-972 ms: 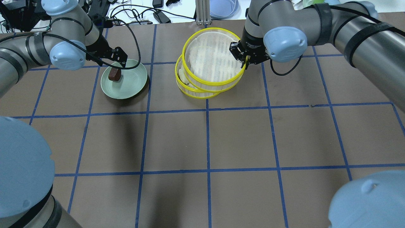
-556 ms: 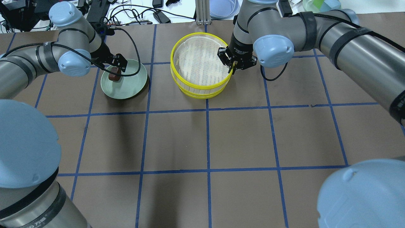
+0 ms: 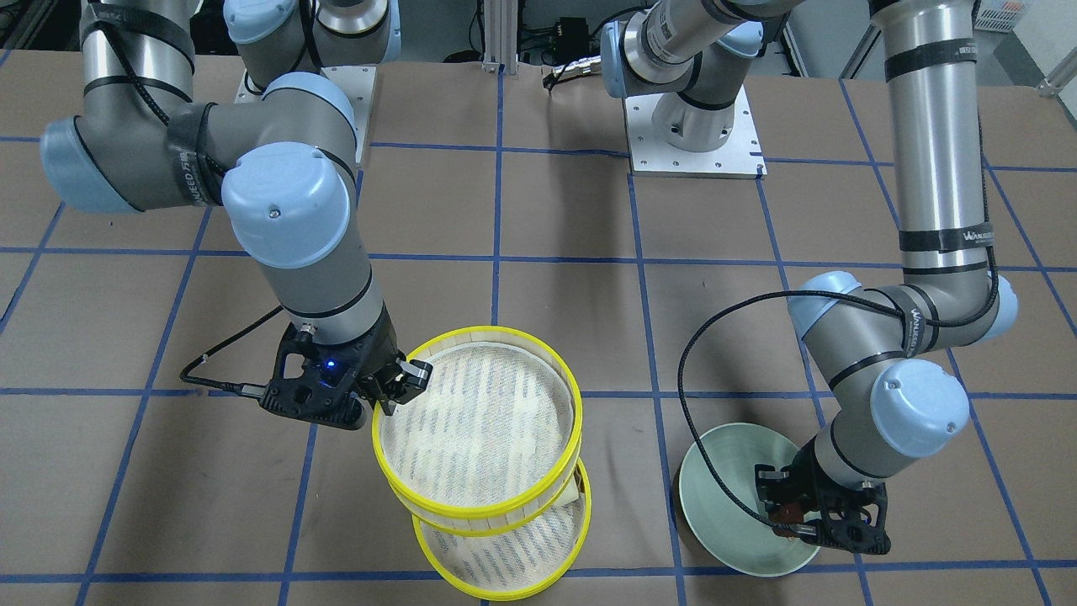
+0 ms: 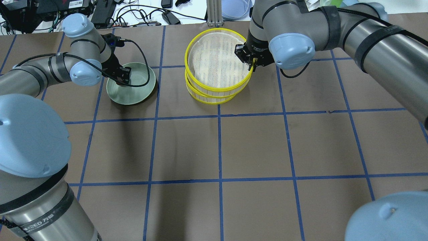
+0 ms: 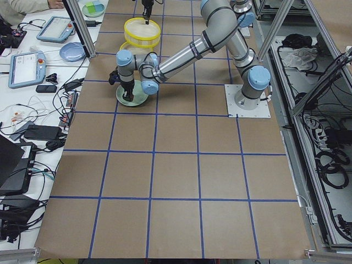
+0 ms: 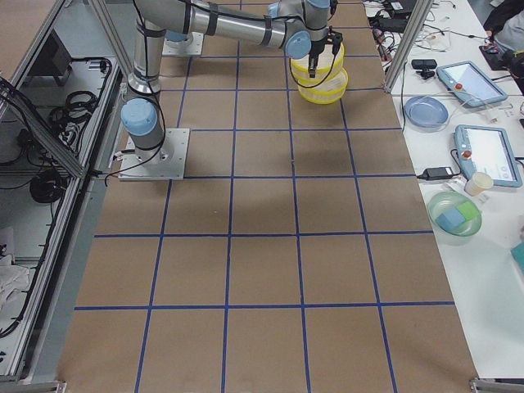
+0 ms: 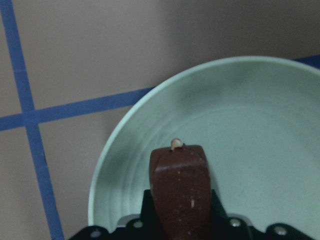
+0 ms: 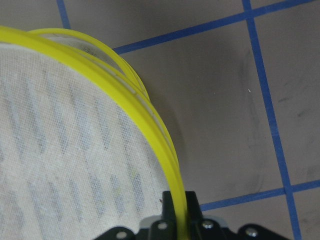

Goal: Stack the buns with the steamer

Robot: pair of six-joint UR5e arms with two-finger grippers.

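The right tool is pinched narrow on the bright yellow rim of the upper round steamer tier with its white mesh liner, one finger inside the wall and one outside, as the right wrist view shows up close. That tier sits off-centre above the matching lower yellow-rimmed tier, which rests on the brown table with blue tape lines. Whether the two tiers touch cannot be told. The pale cream oval bun lies in the lower tier and peeks out between the rims.

The left tool is closing on the dark reddish-brown blockish bun over the plain pale-green round plate (a pale speck shows at the bun's tip).

A black strap around the left arm bears white lettering that looks like "WANEED".
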